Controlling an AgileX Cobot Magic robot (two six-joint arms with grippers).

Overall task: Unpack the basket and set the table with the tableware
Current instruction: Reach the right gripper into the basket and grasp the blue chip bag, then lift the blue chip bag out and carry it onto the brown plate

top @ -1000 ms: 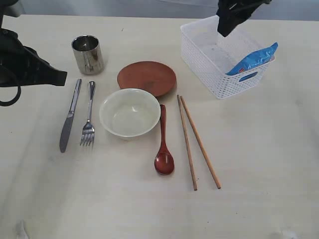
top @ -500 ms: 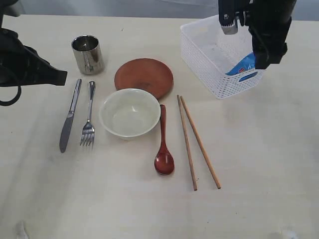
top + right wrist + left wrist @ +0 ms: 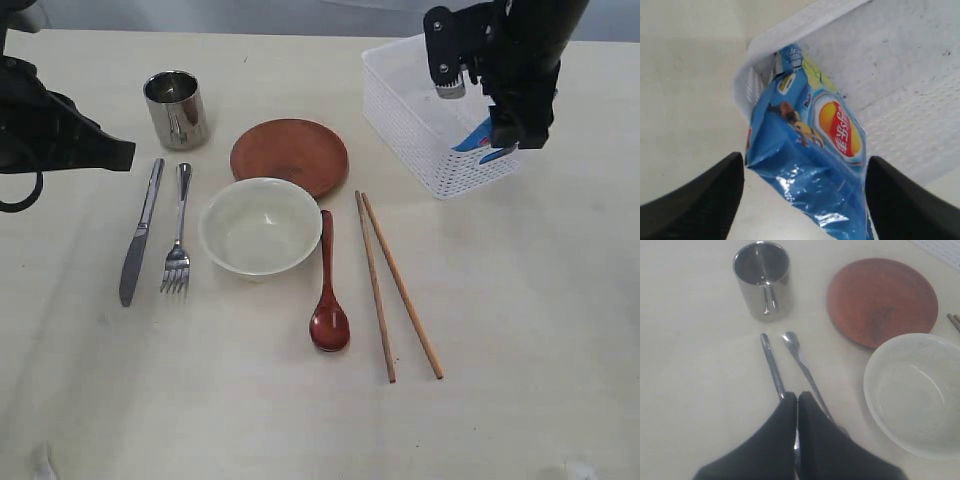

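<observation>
**Operator:** What is out there, biggest first?

**Spotter:** You have one table [image 3: 520, 330]. One basket [image 3: 400, 110] stands on it at the upper right of the exterior view. At the middle lie one plate [image 3: 290, 152] and one bowl [image 3: 260, 225], the bowl just in front of the plate. One blue packet [image 3: 810, 125] leans against the basket's wall, inside it. One cup [image 3: 176, 108] stands left of the plate. Two chopsticks [image 3: 378, 290] lie side by side on the right, with one spoon [image 3: 328, 290] between them and the bowl. One knife [image 3: 140, 235] and one fork [image 3: 179, 235] lie parallel left of the bowl.

**Operator:** Any writing?

**Spotter:** The packet carries a red and orange oval logo with white characters, too blurred to read.

**Operator:** And the grippers?

**Spotter:** Your left gripper [image 3: 797, 400] has its fingers pressed together on nothing, above the knife and fork handles. Your right gripper [image 3: 805, 172] is over the basket, jaws spread wide either side of the packet. You cannot tell whether they touch it.
</observation>
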